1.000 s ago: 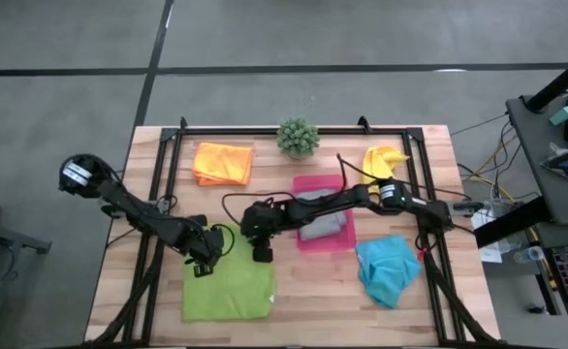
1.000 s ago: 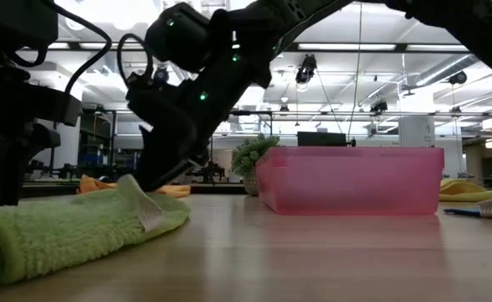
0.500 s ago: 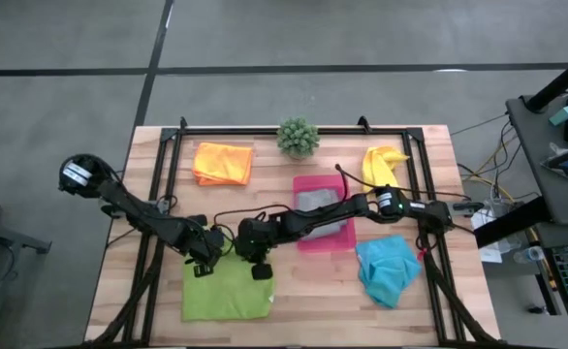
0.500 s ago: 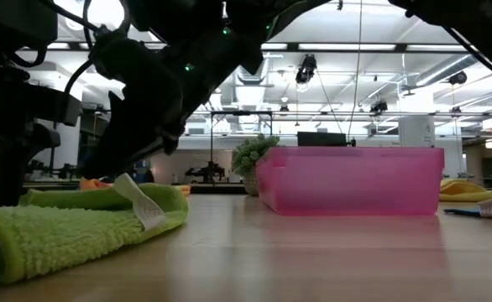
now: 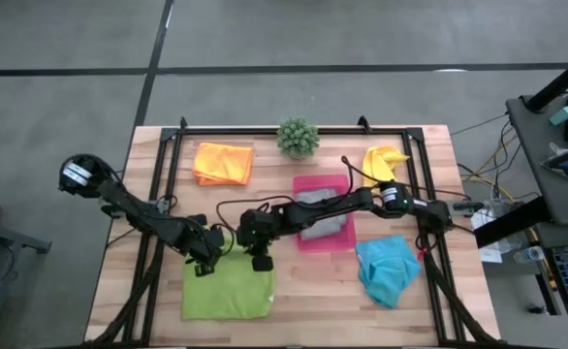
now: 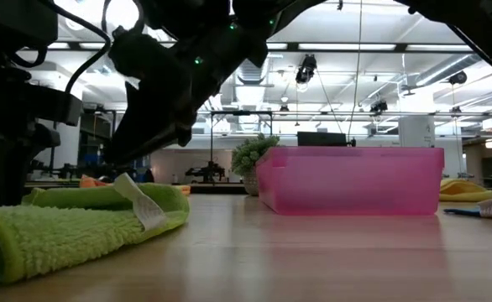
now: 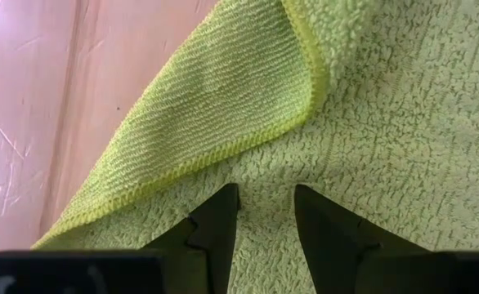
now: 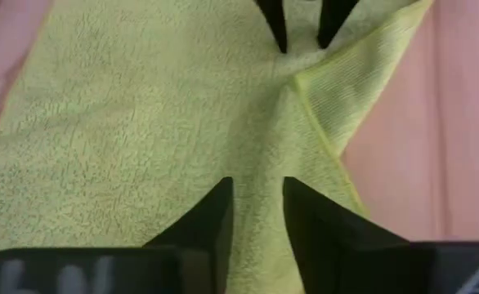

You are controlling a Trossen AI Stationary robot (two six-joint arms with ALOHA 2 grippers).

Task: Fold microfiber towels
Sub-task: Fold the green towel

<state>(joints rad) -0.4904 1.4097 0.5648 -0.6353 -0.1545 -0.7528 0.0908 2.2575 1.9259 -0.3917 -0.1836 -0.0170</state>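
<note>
The lime green towel (image 5: 226, 289) lies spread at the table's near left, resting flat. One corner (image 7: 223, 90) is folded over, ribbed side up, and a flap with a white tag (image 6: 145, 208) sticks up. My left gripper (image 5: 204, 262) points straight down at the towel's far left part, fingers a little apart (image 7: 266, 196). My right gripper (image 5: 261, 260) hovers over the towel's far right part, fingers open (image 8: 258, 186), nothing between them. An orange towel (image 5: 223, 163), a yellow towel (image 5: 384, 161) and a turquoise towel (image 5: 386, 269) lie apart. My left gripper stands with both fingertips (image 7: 217, 214) on the green towel's fuzzy top face (image 7: 266, 175), right beside the folded-over corner. It comes from above, pointing down. The cloth between the tips lies flat on the table and is not pinched up.
A pink tray (image 5: 334, 186) with a grey towel (image 5: 323, 223) in it stands right of the green towel, under my right arm. A small potted plant (image 5: 298, 137) is at the far middle. A black frame (image 5: 158, 194) runs along the table's sides. Bare wood shows in front of the tray.
My right gripper dipped toward the left and near side onto the green towel's far part, then rose clear and drew back a little toward the right. In the low view a ridge of green cloth now lies along the towel's far side where none showed before.
</note>
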